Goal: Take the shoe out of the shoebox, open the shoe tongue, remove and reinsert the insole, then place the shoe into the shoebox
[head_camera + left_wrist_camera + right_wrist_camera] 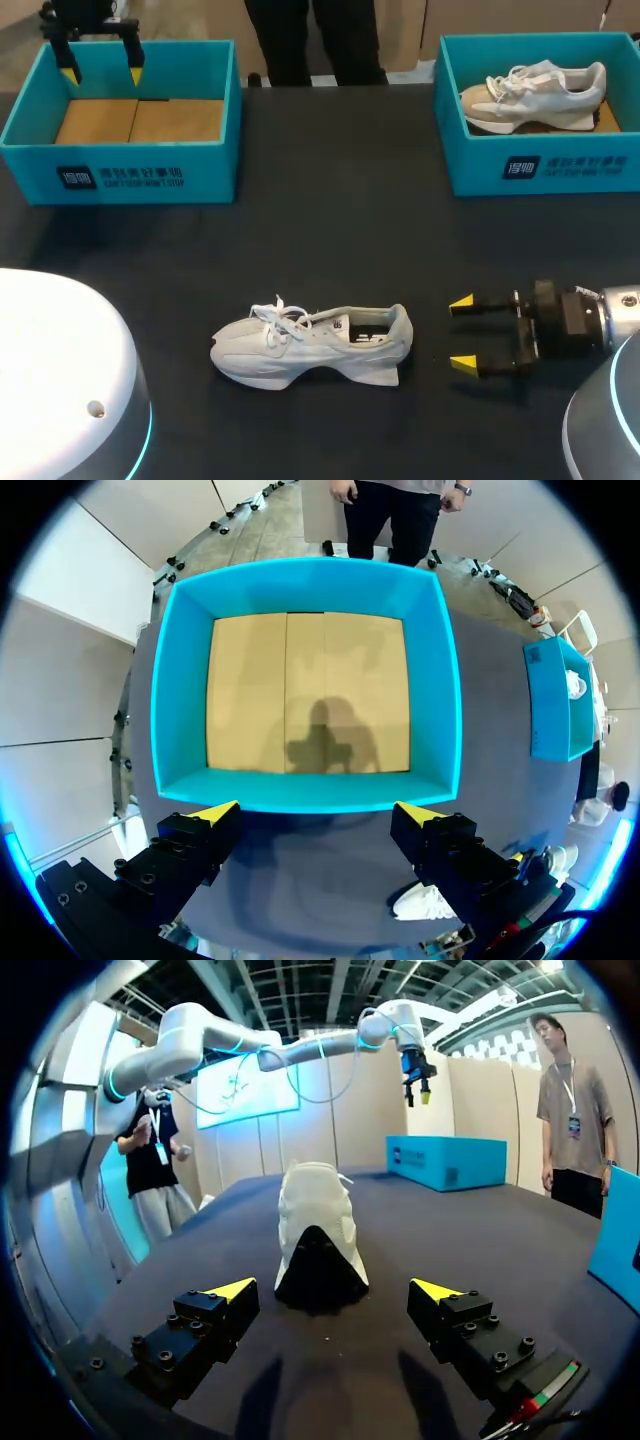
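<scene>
From where I'm standing, the white shoe (310,345) is lying on its sole on the dark table (330,240), outside any box. Its long axis is running nine to three, with the heel pointing at three. The right gripper (462,334) is sitting low just past that heel, fingers spread and holding nothing, aiming toward nine. The left gripper (101,74) is hanging released over the empty shoebox (120,165), well apart at eleven, so I'm judging the right arm nearer.

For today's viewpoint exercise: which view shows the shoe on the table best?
Head view: the shoe lies whole, side-on. Right wrist view sees the shoe heel-on only; left wrist view, a sliver of shoe.
</scene>
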